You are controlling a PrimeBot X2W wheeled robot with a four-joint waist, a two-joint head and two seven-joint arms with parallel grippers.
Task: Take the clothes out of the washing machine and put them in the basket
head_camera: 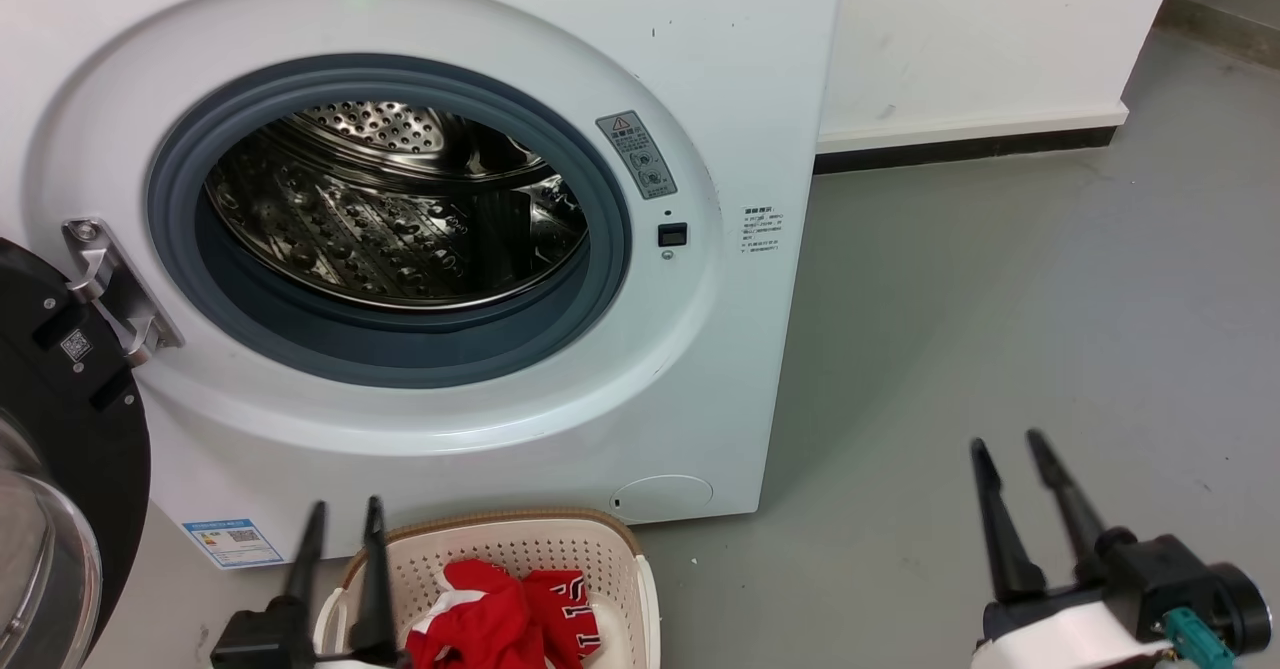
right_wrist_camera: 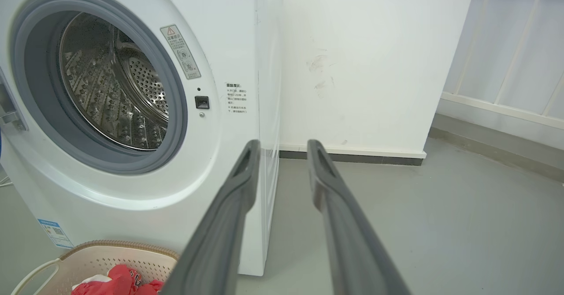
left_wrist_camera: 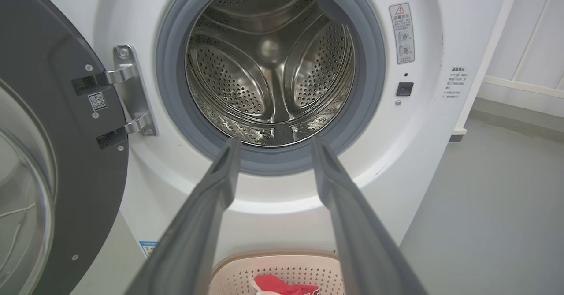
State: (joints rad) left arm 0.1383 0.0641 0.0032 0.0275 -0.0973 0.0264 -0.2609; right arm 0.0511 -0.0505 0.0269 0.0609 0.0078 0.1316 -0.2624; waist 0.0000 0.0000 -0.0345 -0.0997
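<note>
The white washing machine (head_camera: 700,99) stands with its door swung open to the left, and I see bare steel in its drum (head_camera: 390,209). Red clothes (head_camera: 500,619) with white lettering lie in the cream basket (head_camera: 560,539) on the floor in front of the machine. My left gripper (head_camera: 345,514) hangs open at the basket's left rim, nothing between its fingers. Over bare floor to the right, my right gripper (head_camera: 1010,444) is open and empty. In the left wrist view the drum (left_wrist_camera: 271,65) lies beyond the left gripper (left_wrist_camera: 275,143), with the basket (left_wrist_camera: 282,273) and clothes (left_wrist_camera: 282,284) below.
The black-framed glass door (head_camera: 60,429) juts out at the left, close to my left arm. A white wall with a dark skirting (head_camera: 960,149) runs behind the machine. Open grey floor (head_camera: 1000,299) spreads to the right. A white railing (right_wrist_camera: 506,65) stands far right.
</note>
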